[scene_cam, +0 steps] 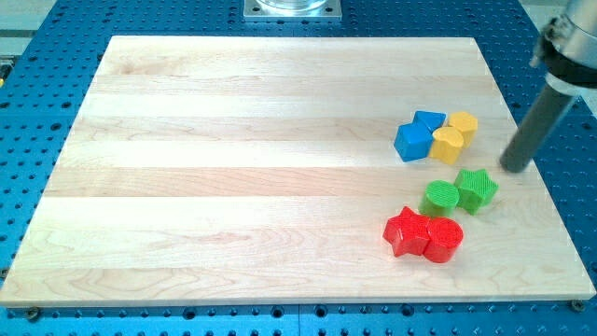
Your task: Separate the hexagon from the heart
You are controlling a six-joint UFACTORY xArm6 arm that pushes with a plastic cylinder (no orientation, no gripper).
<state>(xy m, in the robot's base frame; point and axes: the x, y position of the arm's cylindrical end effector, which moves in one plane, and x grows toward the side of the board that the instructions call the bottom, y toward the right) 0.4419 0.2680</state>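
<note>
A yellow hexagon block point(464, 123) and a yellow heart block point(448, 145) touch each other at the board's right side, the heart just below and left of the hexagon. The heart also touches a blue cube point(411, 142). Another blue block point(429, 120), whose shape I cannot make out, sits behind the cube and next to the hexagon. My tip point(512, 169) rests on the board to the right of and below the yellow pair, apart from every block. The dark rod rises from it toward the view's top right.
A green cylinder point(440, 197) and a green star point(477, 189) sit together just left of my tip. A red star point(406, 231) and a red cylinder point(444, 239) touch below them. The wooden board point(261, 140) lies on a blue perforated table point(56, 56).
</note>
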